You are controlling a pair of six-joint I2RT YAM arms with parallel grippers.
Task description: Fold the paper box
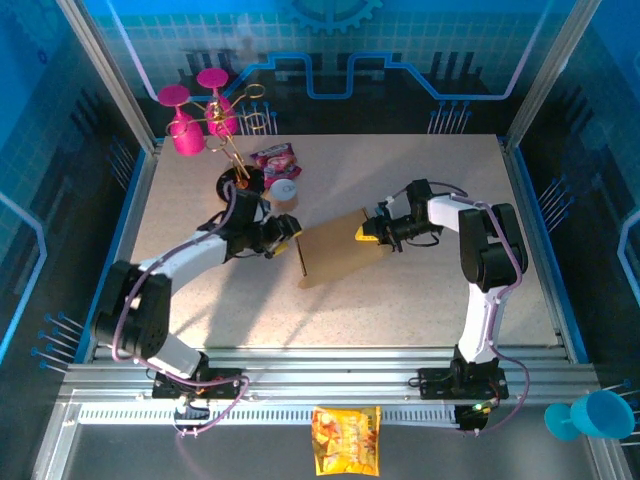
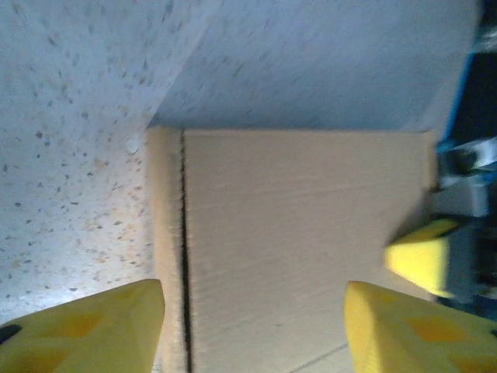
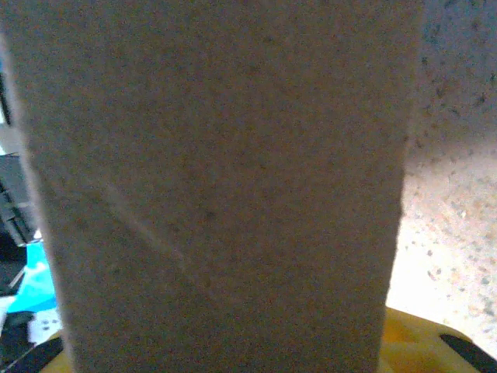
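Nearest you, on the rail in front of the arm bases, an orange-yellow snack packet (image 1: 346,440) lies flat, with a blue cup (image 1: 592,414) off at the right corner. Further in, mid-table (image 1: 430,300), you find the paper box (image 1: 335,252), a flat brown cardboard piece lying between the two grippers. Your left gripper (image 1: 285,232) is at its left end, jaws spread wide; in the left wrist view its yellow fingers (image 2: 85,330) stand far apart with the cardboard between them. Your right gripper (image 1: 372,231) meets the box's right edge, and cardboard crowds its wrist camera, so you cannot tell whether it grips. Beyond, toward the far edge, sit a small cup (image 1: 285,190), a pink packet (image 1: 275,157) and pink glasses (image 1: 190,125)
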